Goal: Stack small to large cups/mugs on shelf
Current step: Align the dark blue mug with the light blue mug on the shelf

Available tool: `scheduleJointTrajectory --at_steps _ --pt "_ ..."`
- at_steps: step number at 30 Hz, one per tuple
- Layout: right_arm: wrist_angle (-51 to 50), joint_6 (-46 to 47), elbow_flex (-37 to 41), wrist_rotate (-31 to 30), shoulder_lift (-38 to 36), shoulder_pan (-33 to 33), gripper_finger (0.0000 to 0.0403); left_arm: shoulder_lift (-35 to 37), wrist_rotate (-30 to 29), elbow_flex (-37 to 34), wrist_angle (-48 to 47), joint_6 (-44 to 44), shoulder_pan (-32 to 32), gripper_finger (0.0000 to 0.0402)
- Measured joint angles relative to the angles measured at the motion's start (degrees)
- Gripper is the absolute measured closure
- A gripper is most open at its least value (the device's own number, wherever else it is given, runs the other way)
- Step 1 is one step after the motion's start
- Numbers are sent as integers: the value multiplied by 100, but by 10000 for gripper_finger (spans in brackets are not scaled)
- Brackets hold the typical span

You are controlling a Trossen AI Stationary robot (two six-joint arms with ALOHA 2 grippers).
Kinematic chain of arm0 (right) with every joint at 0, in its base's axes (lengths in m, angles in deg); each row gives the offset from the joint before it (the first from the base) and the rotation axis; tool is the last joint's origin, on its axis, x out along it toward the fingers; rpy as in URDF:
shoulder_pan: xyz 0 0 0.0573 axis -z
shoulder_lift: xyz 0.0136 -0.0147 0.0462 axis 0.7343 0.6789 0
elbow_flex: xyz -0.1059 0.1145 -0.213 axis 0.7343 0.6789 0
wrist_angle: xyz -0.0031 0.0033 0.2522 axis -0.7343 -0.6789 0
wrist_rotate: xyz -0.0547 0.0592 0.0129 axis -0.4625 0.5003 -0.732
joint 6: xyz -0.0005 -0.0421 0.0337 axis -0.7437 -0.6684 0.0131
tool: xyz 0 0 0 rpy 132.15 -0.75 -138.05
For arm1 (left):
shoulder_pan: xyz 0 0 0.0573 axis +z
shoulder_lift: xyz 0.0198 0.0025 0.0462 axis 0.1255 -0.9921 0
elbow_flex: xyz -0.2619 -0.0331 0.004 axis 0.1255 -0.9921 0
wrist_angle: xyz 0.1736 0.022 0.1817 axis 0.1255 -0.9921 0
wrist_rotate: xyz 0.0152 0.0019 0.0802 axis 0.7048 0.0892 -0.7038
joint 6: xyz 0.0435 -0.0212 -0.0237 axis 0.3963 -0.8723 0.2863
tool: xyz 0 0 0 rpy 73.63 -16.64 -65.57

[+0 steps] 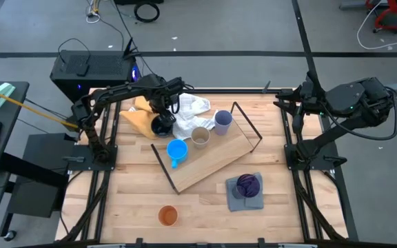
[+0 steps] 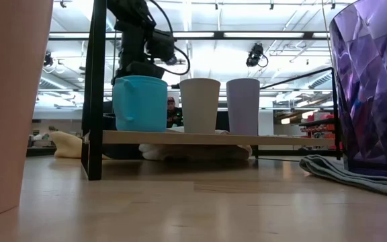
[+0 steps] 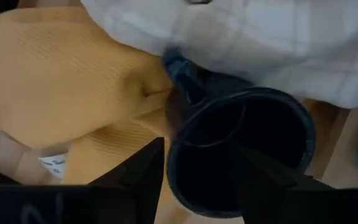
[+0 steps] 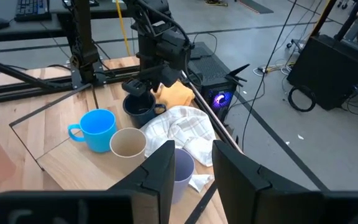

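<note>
Three empty cups (image 1: 200, 136) on shelf (image 1: 219, 160), upright.

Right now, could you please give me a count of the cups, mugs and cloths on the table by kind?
Cups without a handle: 4, lavender, beige, orange, purple.
Mugs with a handle: 2, bright blue, dark navy.
Cloths: 3, white, yellow, grey.
Total: 9.
</note>
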Motion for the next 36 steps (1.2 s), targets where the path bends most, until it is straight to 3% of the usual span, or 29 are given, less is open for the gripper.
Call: scheduleJointTrajectory --at_steps 10,21,31,36 --pt "0 22 0 0 0 -2 289 -11 141 0 -41 275 352 228" --pt "2 46 -2 0 0 -2 289 -60 349 -2 -90 1043 296 224" --pt "2 177 -2 0 0 0 289 -175 -34 -831 91 1107 312 230" --pt "8 179 -2 0 9 0 289 -169 -169 -924 160 1041 316 271"
